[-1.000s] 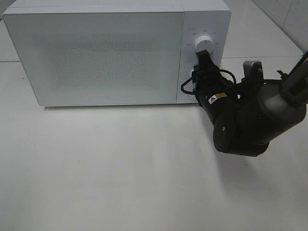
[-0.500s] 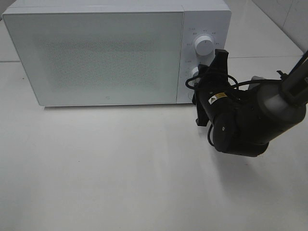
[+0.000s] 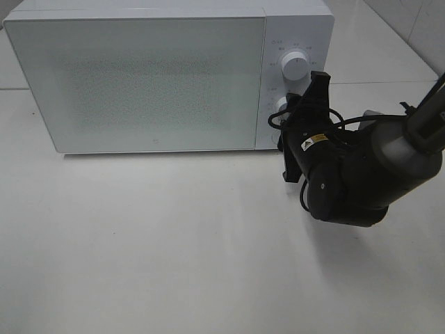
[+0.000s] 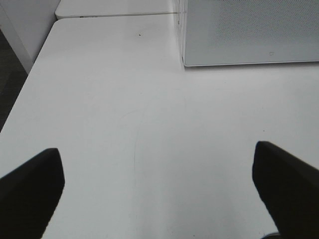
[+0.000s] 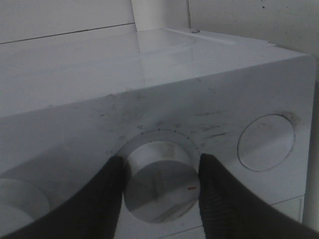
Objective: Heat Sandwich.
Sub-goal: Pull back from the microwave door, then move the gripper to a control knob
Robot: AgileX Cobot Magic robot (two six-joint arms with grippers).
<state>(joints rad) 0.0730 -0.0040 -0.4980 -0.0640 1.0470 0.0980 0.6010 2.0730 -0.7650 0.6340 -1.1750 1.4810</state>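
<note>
The sandwich is out of view; the white microwave (image 3: 139, 76) stands at the back of the table with its door closed. My right gripper (image 3: 285, 108) is at the control panel, below the upper knob (image 3: 295, 67). In the right wrist view its two dark fingers (image 5: 107, 199) press on both sides of the lower knob (image 5: 159, 181), which has a ring of tick marks and a small red mark. My left gripper (image 4: 159, 199) hangs open over bare table, with a corner of the microwave (image 4: 249, 35) ahead of it.
A round flat button (image 5: 264, 142) sits on the panel beside the held knob. The white table (image 3: 174, 243) stretches in front of the microwave. The right arm's bulky black body (image 3: 354, 174) hovers over the table's right side. The table's left edge (image 4: 30, 84) drops off near the left gripper.
A second ago the right wrist rolled about a quarter turn at the lower knob; for the last half second it has held still. The left arm has not moved.
</note>
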